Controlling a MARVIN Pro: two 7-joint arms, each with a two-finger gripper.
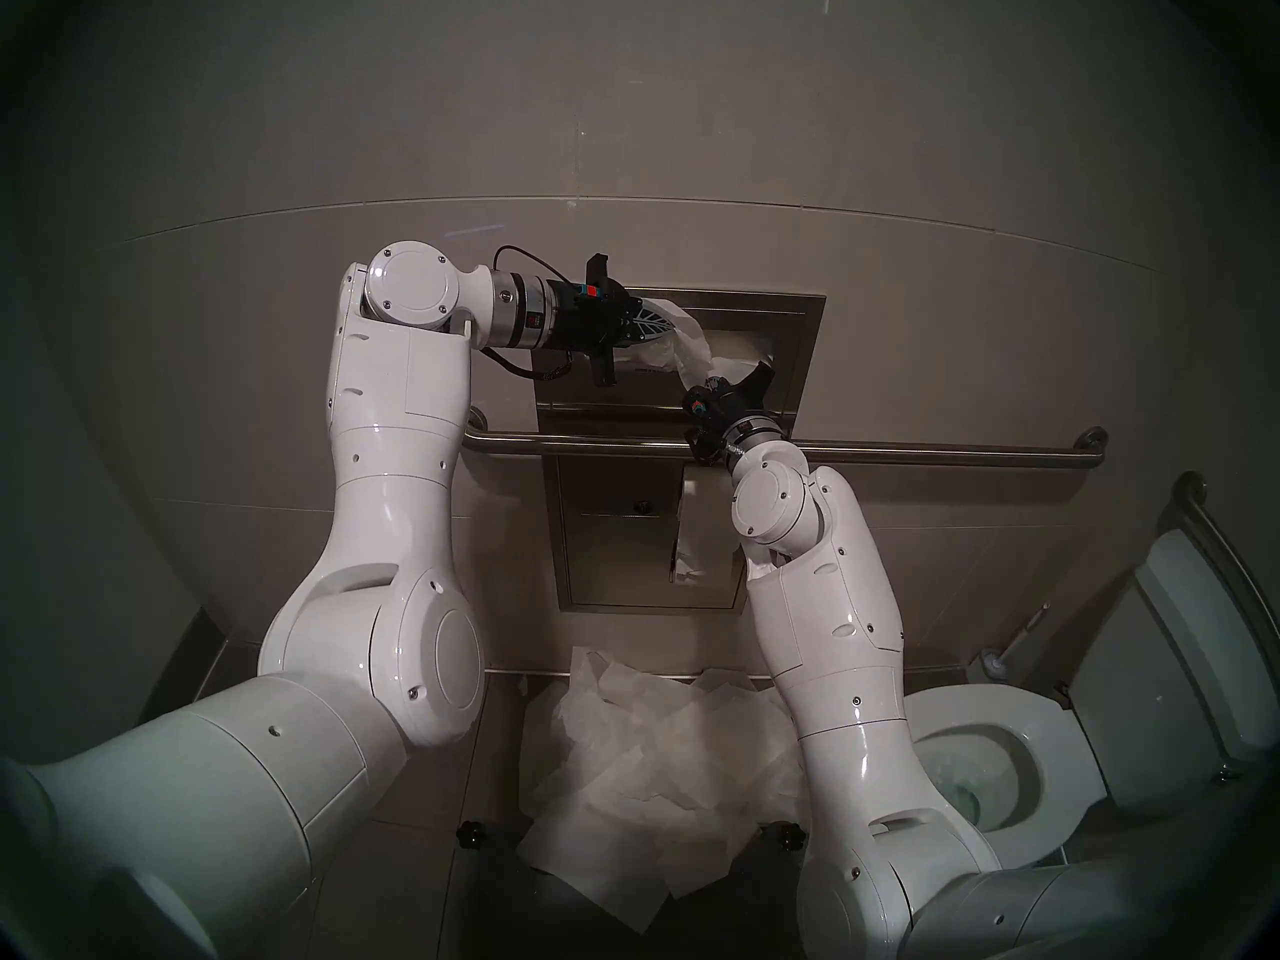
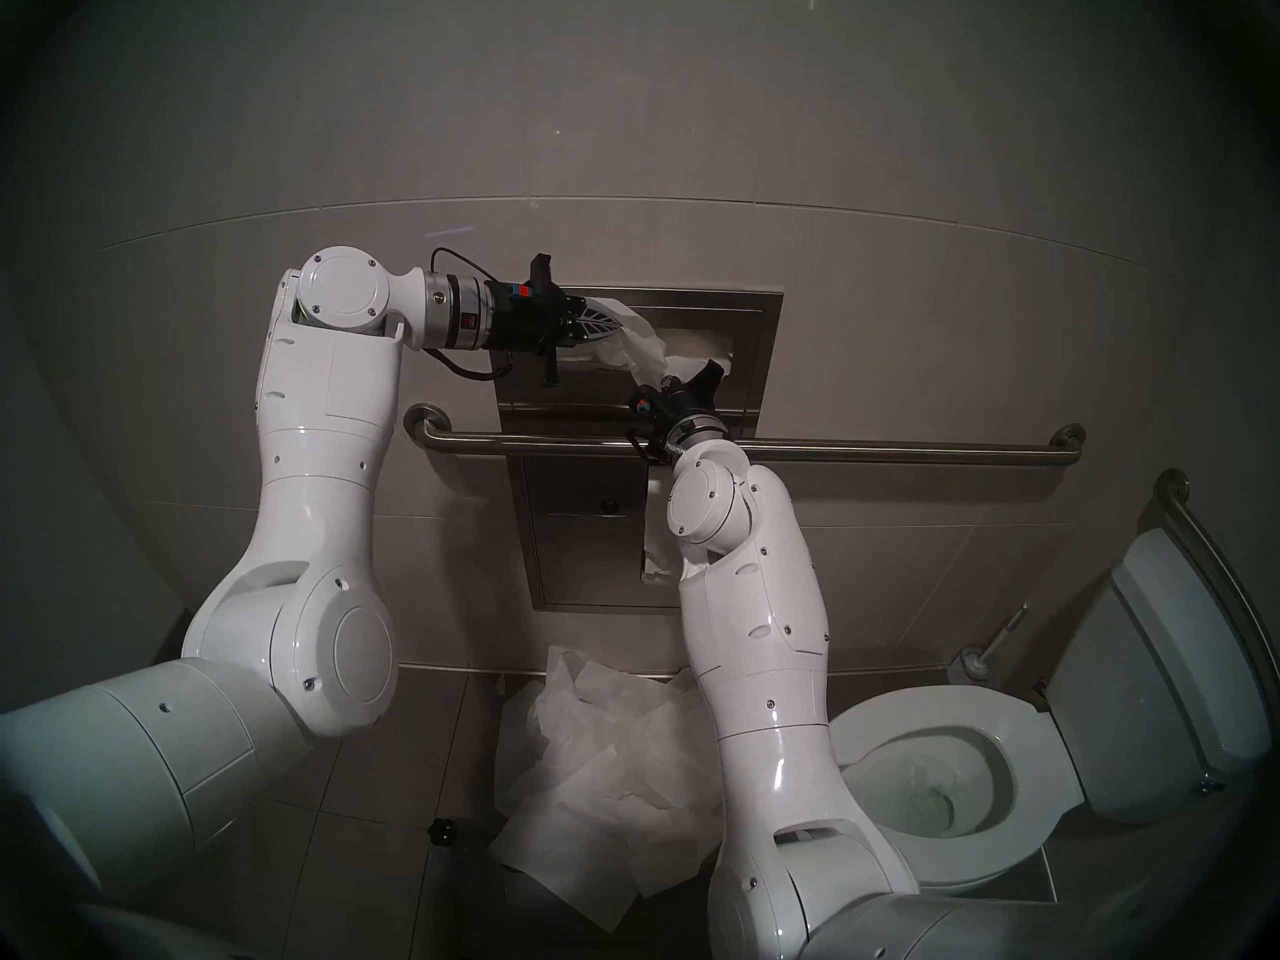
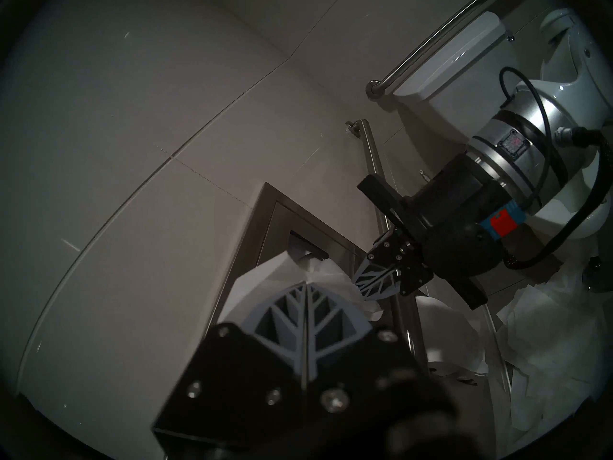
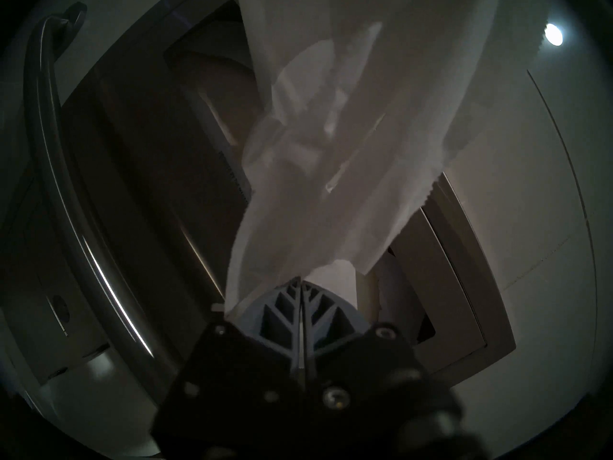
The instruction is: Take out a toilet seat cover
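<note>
two arms at a steel wall dispenser (image 1: 796,356). heap of white sheets (image 1: 644,764) on the floor below it. toilet (image 1: 1025,758), bowl open. dispenser slot holds the toilet seat cover (image 1: 692,352), partly drawn out and crumpled, stretched between both claws. left gripper (image 1: 665,325) pinched closed on it; right gripper (image 4: 300,283) likewise clamped on it.
</note>
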